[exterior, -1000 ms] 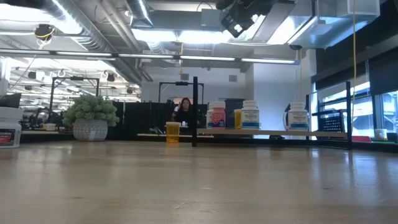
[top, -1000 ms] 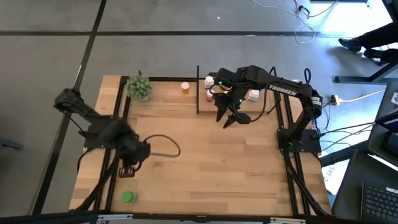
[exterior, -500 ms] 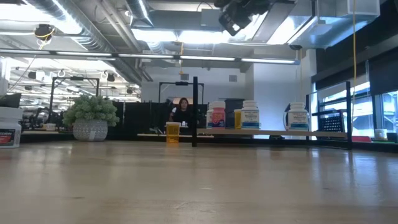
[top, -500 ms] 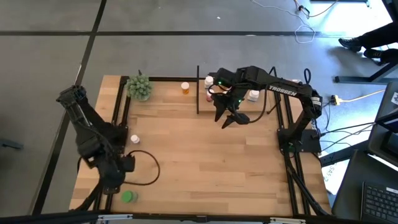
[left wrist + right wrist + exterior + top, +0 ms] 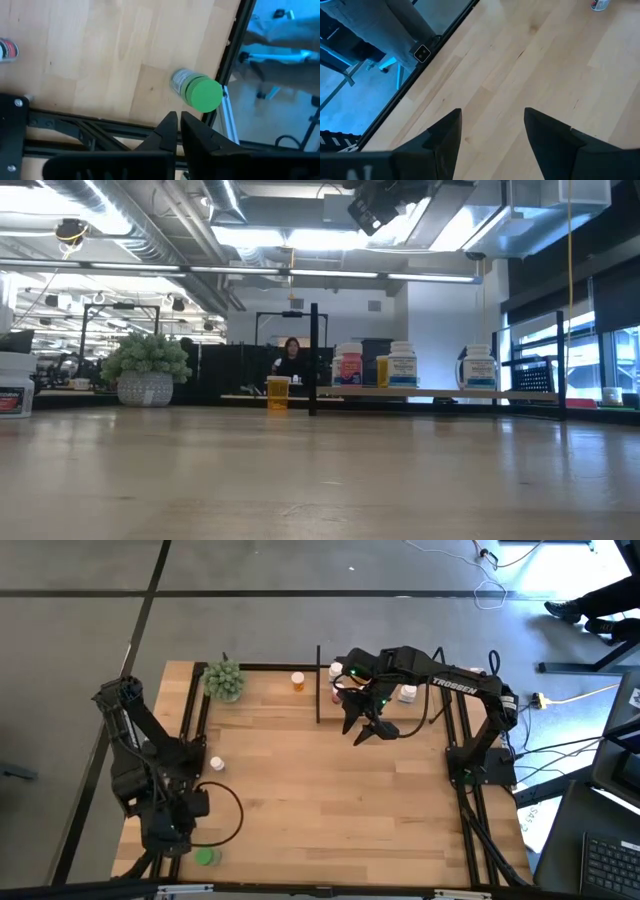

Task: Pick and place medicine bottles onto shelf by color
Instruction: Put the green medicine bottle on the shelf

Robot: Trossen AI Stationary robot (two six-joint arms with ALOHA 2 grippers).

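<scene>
Left wrist view: green-capped bottle (image 5: 197, 91) upright.

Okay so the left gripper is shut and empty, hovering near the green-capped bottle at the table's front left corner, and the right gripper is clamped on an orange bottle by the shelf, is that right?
Not quite. The right gripper is open and holds nothing; the right wrist view shows only bare table between its fingers. The rest stands: the left gripper is shut and empty near the green-capped bottle.

A grey concrete floor (image 5: 300, 610), crossed by dark seams, surrounds the light wooden counter (image 5: 330, 810). White and yellow cables (image 5: 560, 695) trail on the right. Across the room, long ceiling light strips (image 5: 330, 275) glow beneath silver ducts (image 5: 170, 230); tall windows (image 5: 600, 340) stand on the right, and a seated person (image 5: 291, 358) is far off.
</scene>
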